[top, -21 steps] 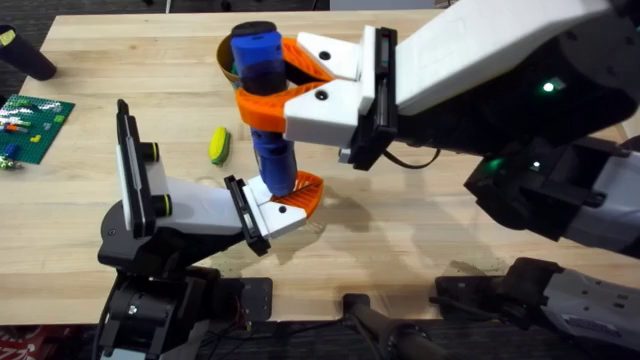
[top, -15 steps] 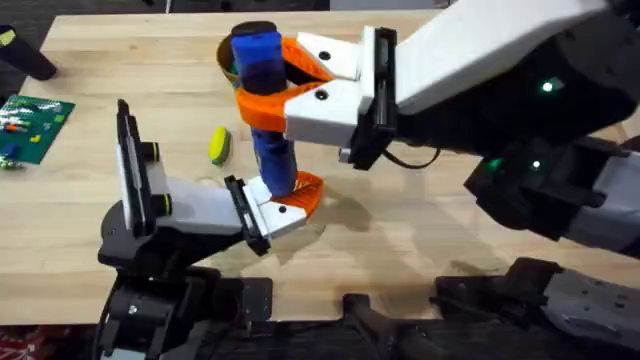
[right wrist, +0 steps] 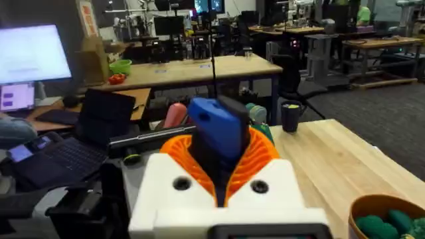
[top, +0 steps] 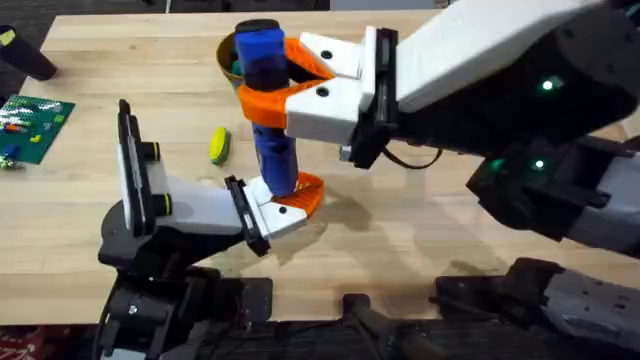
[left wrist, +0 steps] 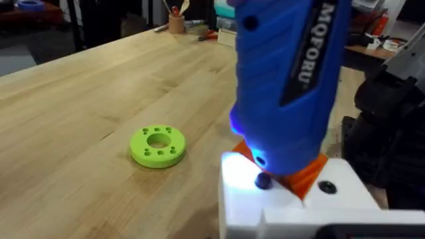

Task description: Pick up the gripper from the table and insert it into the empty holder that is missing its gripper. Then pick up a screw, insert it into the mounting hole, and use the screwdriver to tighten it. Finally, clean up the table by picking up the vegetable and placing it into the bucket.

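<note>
My right gripper (top: pixel 268 92) is shut on the blue screwdriver (top: pixel 266 110) and holds it upright, the tool sitting between the orange pads (right wrist: pixel 255 156). The screwdriver's tip comes down onto the white holder (top: pixel 272 213) at the end of my left arm. The orange ribbed gripper (top: pixel 306 190) sits in that holder. In the left wrist view the screwdriver (left wrist: pixel 285 79) glows at its lower end above the holder (left wrist: pixel 292 202), right next to the orange gripper (left wrist: pixel 307 178). The yellow-and-green vegetable (top: pixel 219 145) lies on the table to the left. The bucket (top: pixel 226 55) stands behind the screwdriver.
A lime-green round disc (left wrist: pixel 158 146) lies on the wood near the holder. A green brick plate (top: pixel 35 125) and a dark object (top: pixel 25 55) sit at the table's far left. The bucket (right wrist: pixel 388 216) holds some green things. The right arm's body covers the table's right side.
</note>
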`<state>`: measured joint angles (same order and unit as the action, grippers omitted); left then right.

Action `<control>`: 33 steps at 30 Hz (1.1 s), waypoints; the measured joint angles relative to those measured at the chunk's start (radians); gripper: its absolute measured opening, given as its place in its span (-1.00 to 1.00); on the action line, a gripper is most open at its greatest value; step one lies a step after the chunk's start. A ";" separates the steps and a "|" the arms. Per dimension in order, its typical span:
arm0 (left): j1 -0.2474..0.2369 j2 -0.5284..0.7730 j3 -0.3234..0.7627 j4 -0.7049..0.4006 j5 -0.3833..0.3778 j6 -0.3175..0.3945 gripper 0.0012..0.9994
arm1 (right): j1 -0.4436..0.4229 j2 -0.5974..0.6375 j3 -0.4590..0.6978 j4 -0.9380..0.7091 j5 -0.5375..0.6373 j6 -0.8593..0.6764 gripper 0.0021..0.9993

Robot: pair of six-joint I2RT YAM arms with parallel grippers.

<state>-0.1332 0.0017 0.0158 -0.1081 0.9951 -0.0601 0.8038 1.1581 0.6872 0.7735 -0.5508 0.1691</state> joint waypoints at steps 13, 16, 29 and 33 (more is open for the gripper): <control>0.000 0.000 0.000 0.000 0.000 0.000 -0.97 | 0.000 0.002 0.001 0.027 -0.027 0.003 -0.91; 0.000 0.000 0.000 0.001 0.000 0.000 -0.97 | 0.000 0.002 0.009 0.025 -0.032 0.003 -0.91; 0.000 0.000 0.000 0.001 0.000 0.000 -0.97 | 0.000 -0.051 0.075 0.026 -0.042 0.003 -0.91; 0.000 0.000 0.000 0.001 -0.001 0.000 -0.97 | 0.000 -0.053 0.079 0.024 -0.042 0.003 -0.91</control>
<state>-0.1333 0.0017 0.0158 -0.1074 0.9946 -0.0597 0.8040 1.1053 0.7662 0.7970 -0.5930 0.1722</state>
